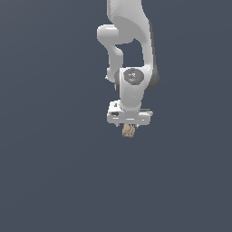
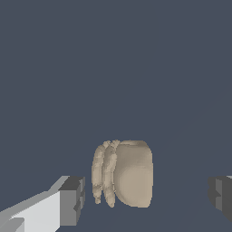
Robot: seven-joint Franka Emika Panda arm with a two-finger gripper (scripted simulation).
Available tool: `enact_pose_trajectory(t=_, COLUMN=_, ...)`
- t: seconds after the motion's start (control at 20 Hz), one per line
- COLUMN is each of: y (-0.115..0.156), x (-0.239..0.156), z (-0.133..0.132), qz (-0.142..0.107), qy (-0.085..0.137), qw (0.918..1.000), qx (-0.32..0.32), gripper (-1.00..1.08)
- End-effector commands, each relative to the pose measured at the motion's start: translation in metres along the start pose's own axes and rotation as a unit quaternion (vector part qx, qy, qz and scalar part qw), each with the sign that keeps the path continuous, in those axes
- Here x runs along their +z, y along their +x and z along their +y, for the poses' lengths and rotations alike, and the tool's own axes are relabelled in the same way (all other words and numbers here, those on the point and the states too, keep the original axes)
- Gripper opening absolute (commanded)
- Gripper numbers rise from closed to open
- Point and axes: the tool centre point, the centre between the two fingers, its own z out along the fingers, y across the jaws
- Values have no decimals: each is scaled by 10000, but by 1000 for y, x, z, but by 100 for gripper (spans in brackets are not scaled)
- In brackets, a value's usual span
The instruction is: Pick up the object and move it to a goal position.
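Note:
The object (image 2: 124,174) is a small tan-beige lumpy item with ridges along one side. In the wrist view it lies between my two fingers, with a gap to each. One grey fingertip (image 2: 72,199) is close to its ridged side and the other fingertip (image 2: 222,195) stands farther off. My gripper (image 2: 145,198) is open around it and does not touch it. In the exterior view the object (image 1: 128,131) shows just under the white gripper bar (image 1: 129,117), and the gripper (image 1: 129,128) is right over it.
The flat dark grey-blue floor (image 1: 54,172) spreads all around. The white arm (image 1: 131,41) rises behind the gripper toward the top of the exterior view. No goal marker shows.

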Motion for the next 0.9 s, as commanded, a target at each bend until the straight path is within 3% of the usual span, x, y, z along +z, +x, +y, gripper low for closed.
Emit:
enact_pose_trajectory(t=0.0, y=-8, x=8, z=-6, qz=-19, qy=-4, qw=10000, qx=87, gripper=100)
enact_pose_trajectory(t=0.85, y=-17, x=43, z=-13, qz=-44, qy=-10, qw=9999, qx=165, gripper=100)
